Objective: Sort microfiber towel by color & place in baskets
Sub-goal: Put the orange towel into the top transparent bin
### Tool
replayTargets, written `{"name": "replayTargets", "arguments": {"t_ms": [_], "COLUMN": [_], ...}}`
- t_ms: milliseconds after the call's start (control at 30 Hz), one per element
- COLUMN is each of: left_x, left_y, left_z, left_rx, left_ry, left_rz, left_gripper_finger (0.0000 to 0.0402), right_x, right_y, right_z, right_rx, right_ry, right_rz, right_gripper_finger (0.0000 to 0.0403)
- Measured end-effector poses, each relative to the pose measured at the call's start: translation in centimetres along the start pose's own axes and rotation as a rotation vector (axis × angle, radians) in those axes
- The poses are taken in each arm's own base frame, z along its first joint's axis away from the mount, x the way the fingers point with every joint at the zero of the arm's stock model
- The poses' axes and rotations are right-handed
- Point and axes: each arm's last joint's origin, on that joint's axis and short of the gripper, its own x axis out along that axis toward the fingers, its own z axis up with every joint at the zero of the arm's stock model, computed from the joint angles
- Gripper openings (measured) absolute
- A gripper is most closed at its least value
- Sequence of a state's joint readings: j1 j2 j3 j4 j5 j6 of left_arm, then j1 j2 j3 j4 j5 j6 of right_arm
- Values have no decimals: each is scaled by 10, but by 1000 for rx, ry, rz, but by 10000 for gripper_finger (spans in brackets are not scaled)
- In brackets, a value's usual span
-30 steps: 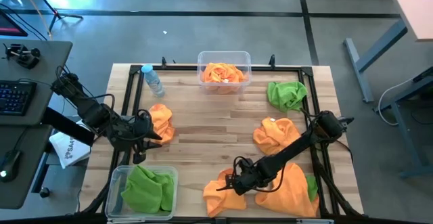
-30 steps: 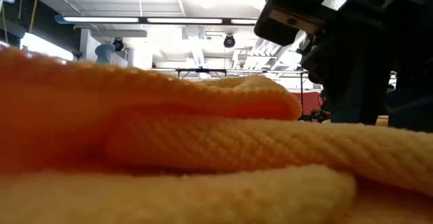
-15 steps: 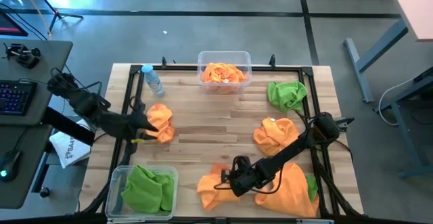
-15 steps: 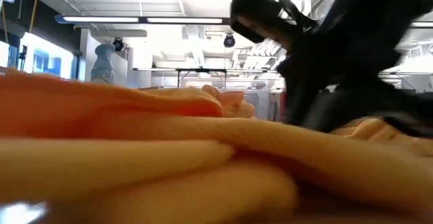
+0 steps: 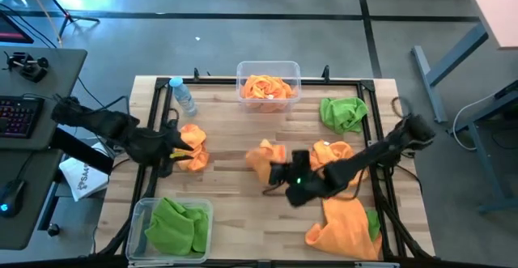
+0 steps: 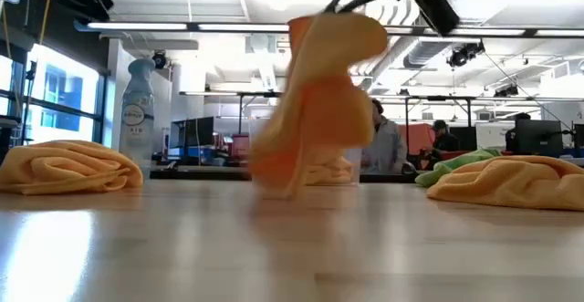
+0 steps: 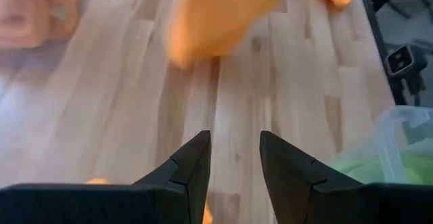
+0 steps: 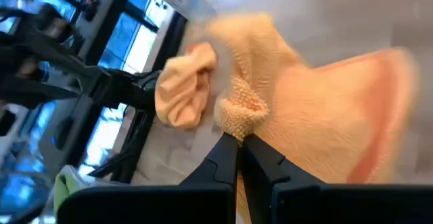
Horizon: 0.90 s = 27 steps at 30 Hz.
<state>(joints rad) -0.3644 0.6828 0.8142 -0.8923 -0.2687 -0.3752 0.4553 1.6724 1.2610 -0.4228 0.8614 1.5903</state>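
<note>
Right gripper (image 5: 275, 171) mid-table, fingers pinched shut on a bright orange microfiber towel (image 5: 263, 155); the cloth hangs off the wood, clear of the tabletop in the low view (image 6: 315, 92). Right wrist view shows a fold of it (image 8: 240, 109) nipped between the two dark fingertips.

Left gripper (image 5: 180, 148) at the table's left side, jaws part open, nothing between them in its wrist view (image 7: 233, 160). It sits just beside a crumpled orange towel (image 5: 194, 146).

Clear plastic tub at the far edge (image 5: 243, 70) holds orange cloth. Clear plastic tub at the near left corner (image 5: 139, 211) holds bright green cloth (image 5: 178, 226).

Loose on the light wooden table (image 5: 235, 179): a bunched green towel (image 5: 341, 112) at far right, an orange heap (image 5: 332, 159) just beside the right arm, a larger spread orange towel (image 5: 344, 223) near right with a green edge (image 5: 372, 223) showing at its side.

Small air freshener bottle with blue cap (image 5: 183, 95) lies at the far left, near the left arm. People stand in the room beyond (image 6: 388, 142).
</note>
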Motion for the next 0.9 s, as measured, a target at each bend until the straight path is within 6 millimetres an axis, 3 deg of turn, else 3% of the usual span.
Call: {"name": "replayTargets", "arguments": {"t_ms": [300, 500, 700, 900], "left_x": [24, 24, 23, 23], "left_y": [24, 46, 62, 72], "left_z": [16, 23, 26, 26], "left_rx": [-63, -133, -205, -267], "left_ry": [-130, -176, -218, -221], "left_rz": [42, 107, 188, 241], "left_gripper_finger": [117, 117, 117, 117], "right_x": [-9, -4, 25, 69], "right_y": [17, 7, -18, -48], "right_z": [132, 208, 259, 289], "right_rx": [-265, -370, -454, -462], "right_ry": [-108, -213, -185, -112], "right_rz": [123, 168, 178, 147], "right_gripper_finger": [1, 0, 0, 0]}}
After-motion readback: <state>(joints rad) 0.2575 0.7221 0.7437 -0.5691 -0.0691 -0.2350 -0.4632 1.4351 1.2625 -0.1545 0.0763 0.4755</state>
